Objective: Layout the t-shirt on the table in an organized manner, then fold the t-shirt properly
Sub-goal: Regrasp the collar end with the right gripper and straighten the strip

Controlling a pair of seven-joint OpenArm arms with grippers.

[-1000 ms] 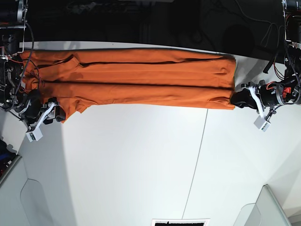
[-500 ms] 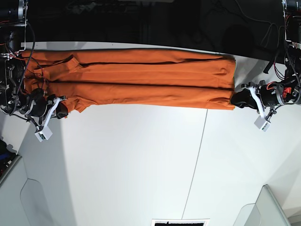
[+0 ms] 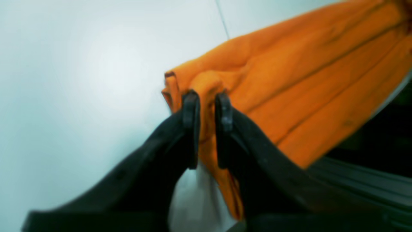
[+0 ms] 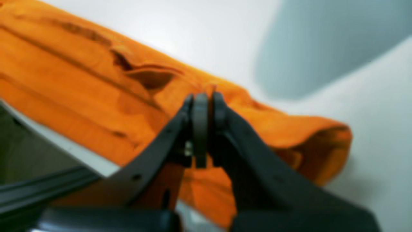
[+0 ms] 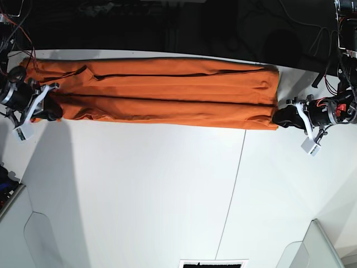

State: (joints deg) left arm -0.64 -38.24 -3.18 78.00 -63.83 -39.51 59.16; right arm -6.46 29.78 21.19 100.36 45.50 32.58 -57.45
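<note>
The plain bright orange short-sleeved cotton t-shirt point(image 5: 162, 92) lies as a long narrow band along the far edge of the large flat white tabletop point(image 5: 156, 195), folded lengthwise into several layers with dark crease lines running its whole length. In the base view its long axis runs straight across the picture, from one arm to the other, parallel to that far edge. The end with the sleeve folds and a slanted flap lies at the view's left; the squared-off end lies at the view's right.

The black right gripper point(image 4: 201, 96) is at the shirt's left end in the base view. Its jaws are pressed together with nothing visible between the pads, and the orange cloth bunches directly behind and beneath them; whether any fabric is caught in them cannot be told from the blurred wrist view.

The black left gripper point(image 3: 207, 100) is at the shirt's squared end, and its jaws stand a little apart, clamped on a thick folded corner of the cloth that rises between the pads.

The tabletop is smooth and bare white on the near side of the shirt, crossed by a thin dark seam line point(image 5: 234, 190) that runs from below the shirt toward the near edge. Beyond the shirt's far side the room is dark, with cables hanging near the arms. No readable writing or label shows.
</note>
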